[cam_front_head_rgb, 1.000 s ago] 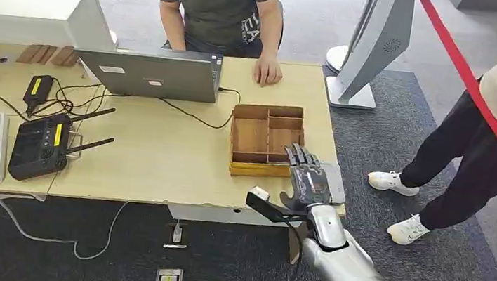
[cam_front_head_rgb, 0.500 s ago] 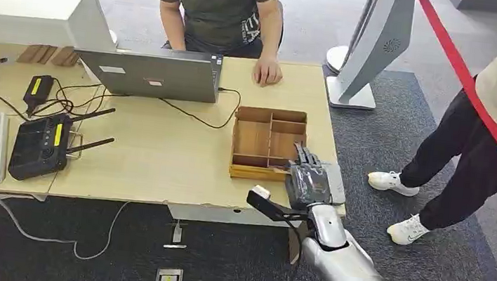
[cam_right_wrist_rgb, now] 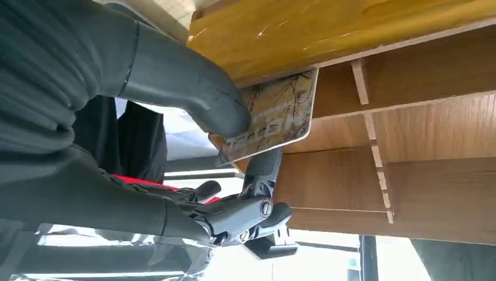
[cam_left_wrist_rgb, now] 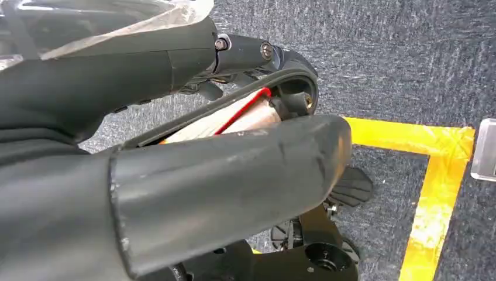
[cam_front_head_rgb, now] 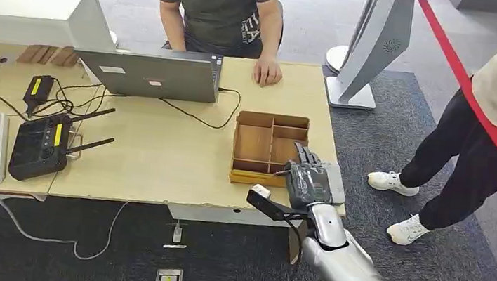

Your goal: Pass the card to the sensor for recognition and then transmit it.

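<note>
the right arm (cam_front_head_rgb: pixel 357 280) is a silver, smooth-shelled limb with rounded segments, narrowing to a slimmer metal wrist. a black bracket with a small white-tipped block (cam_front_head_rgb: pixel 261 198) juts sideways from that wrist. the right hand (cam_front_head_rgb: pixel 308 179) is dark grey, its back glossy, with darker fingers. close up, its thumb (cam_right_wrist_rgb: pixel 193 82) is thick, matte grey and scuffed, and a silver screw head (cam_right_wrist_rgb: pixel 266 206) sits in a dark finger. the left hand (cam_left_wrist_rgb: pixel 193 175) shows the same thick grey thumb, darker fingers with screws, and crinkled clear plastic film over its cover.
</note>
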Action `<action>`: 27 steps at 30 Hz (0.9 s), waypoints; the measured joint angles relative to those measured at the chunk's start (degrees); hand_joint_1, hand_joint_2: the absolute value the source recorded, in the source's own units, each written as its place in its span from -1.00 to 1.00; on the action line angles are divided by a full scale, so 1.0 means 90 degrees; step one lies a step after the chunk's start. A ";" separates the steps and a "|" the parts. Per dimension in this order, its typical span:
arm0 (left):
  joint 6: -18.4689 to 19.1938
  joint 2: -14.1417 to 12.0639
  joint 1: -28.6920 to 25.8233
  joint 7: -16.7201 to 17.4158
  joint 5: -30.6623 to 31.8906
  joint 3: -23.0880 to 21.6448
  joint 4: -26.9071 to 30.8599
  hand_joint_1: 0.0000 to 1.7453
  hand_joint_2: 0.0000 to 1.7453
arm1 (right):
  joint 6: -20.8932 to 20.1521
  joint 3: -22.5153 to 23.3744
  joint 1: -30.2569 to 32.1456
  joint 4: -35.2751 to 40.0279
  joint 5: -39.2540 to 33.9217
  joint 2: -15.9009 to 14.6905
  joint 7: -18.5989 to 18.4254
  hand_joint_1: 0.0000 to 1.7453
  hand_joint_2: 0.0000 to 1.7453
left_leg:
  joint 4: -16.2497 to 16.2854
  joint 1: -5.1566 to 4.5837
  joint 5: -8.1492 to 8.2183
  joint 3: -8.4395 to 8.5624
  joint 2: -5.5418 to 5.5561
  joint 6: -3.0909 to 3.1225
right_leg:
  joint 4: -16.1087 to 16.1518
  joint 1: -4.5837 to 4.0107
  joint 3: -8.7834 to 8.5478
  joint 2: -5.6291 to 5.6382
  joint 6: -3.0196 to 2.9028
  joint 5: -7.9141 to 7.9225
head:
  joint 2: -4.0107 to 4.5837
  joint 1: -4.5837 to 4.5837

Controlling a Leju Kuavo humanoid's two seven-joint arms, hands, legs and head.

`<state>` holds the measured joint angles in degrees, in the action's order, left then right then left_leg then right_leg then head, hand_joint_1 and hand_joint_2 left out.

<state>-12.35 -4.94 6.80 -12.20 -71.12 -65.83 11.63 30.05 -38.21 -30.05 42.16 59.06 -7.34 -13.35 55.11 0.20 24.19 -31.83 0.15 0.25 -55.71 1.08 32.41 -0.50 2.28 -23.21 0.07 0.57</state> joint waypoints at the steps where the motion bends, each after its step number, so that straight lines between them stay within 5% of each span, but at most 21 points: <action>1: 0.0000 0.0000 0.0000 0.0000 0.0000 0.0000 0.0000 -1.00 -1.00 | 0.0000 0.0000 0.0000 0.0000 0.0000 0.0000 0.0000 1.00 1.00 | 0.0000 0.0000 0.0000 0.0000 0.0000 0.0000 | 0.0000 0.0000 0.0000 0.0000 0.0000 0.0000 | 0.0000 0.0000; 17: 0.0000 0.0002 -0.0001 0.0017 -0.0019 0.0000 0.0000 -1.00 -1.00 | 0.0141 -0.0010 -0.0015 0.0017 -0.0085 0.0053 0.0199 1.00 1.00 | 0.0000 0.0000 0.0000 -0.0001 0.0000 0.0000 | -0.0001 0.0000 -0.0001 0.0000 0.0000 0.0000 | 0.0000 0.0000; 27: 0.0049 0.0002 -0.0002 0.0015 0.0070 0.0000 0.0000 -1.00 -1.00 | -0.0092 0.0012 -0.0233 0.0700 0.0384 -0.0063 -0.0105 1.00 1.00 | 0.0001 0.0000 0.0000 -0.0001 -0.0001 0.0000 | -0.0001 0.0000 0.0000 0.0000 0.0000 0.0001 | 0.0000 0.0000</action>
<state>-11.91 -4.92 6.78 -12.06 -70.49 -65.83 11.63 29.22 -38.10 -32.15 48.46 62.51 -7.91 -14.30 55.11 0.20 24.18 -31.84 0.14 0.24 -55.71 1.08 32.41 -0.50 2.28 -23.21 0.07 0.57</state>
